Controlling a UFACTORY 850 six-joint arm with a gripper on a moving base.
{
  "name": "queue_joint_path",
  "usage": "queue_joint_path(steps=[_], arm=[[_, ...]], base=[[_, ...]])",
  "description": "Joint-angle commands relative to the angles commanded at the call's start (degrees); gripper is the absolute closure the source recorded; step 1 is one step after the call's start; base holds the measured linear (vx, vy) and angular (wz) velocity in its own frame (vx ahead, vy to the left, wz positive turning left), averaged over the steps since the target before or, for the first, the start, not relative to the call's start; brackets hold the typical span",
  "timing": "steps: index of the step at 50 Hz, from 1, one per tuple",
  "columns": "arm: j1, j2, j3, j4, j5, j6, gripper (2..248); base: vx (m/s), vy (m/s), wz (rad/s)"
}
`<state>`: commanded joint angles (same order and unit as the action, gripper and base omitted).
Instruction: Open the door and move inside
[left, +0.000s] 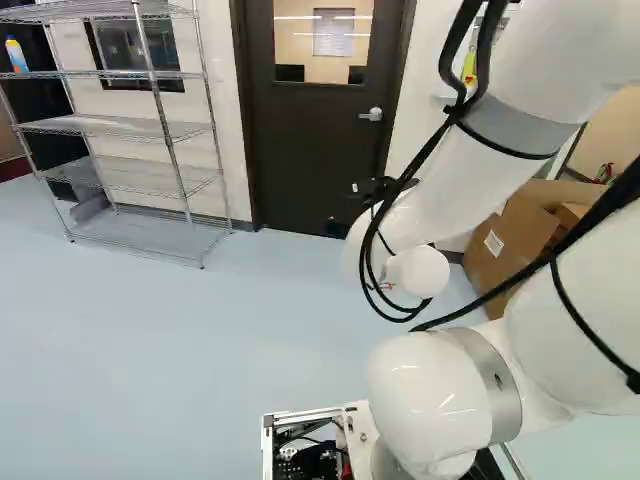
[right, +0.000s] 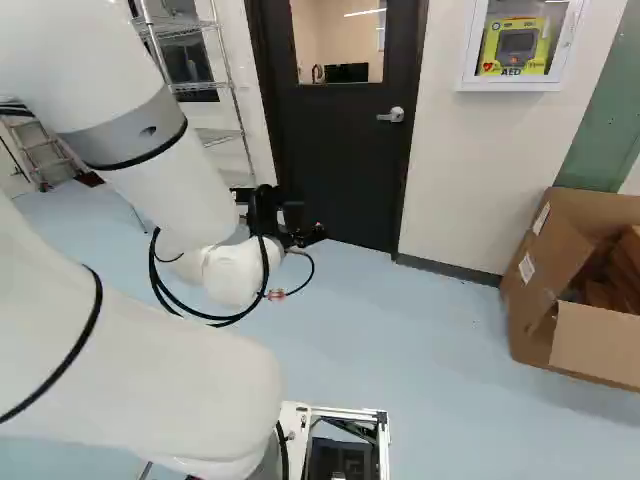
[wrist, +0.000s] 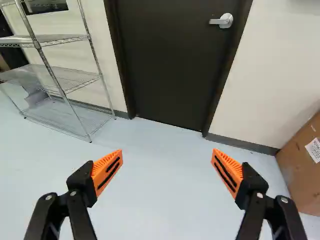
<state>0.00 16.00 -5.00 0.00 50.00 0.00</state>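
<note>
The end effector (right: 288, 222) is hanging at the end of the white arm (right: 165, 195), ahead of the base and above the pale blue floor (left: 180, 340). In the wrist view, the two black fingers of the end effector (wrist: 167, 151) are standing wide apart, their orange pads (wrist: 107, 170) facing each other across a broad gap and holding nothing. Black cables (right: 215, 318) are looping around the arm near its wrist.

Ahead of the fingers and well apart from them, the dark door (wrist: 170, 65) is standing closed in its dark frame. Its silver lever handle (wrist: 225, 21) is sitting level, pointing inward across the door from its latch edge. Higher up, a window (right: 337, 45) in the door is showing a lit room with a black screen (right: 347, 73).

At the upper left of the left base view, a wire shelving unit (left: 150, 127) is standing against the wall beside the door, holding a bottle (left: 17, 55). In the right base view, on the door's handle side, a white wall cabinet (right: 468, 45) is holding a yellow device (right: 514, 46). An open cardboard box (right: 595, 345) is resting on the floor at the right.
</note>
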Motion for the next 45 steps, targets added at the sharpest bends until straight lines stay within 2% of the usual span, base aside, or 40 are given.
queue_joint_path(steps=[22,45], arm=[[0.0,0.0,0.0,0.0,0.0,0.0,3],[0.0,0.0,0.0,0.0,0.0,0.0,3]], base=[[0.155,0.0,-0.009],[0.169,0.038,-0.051]])
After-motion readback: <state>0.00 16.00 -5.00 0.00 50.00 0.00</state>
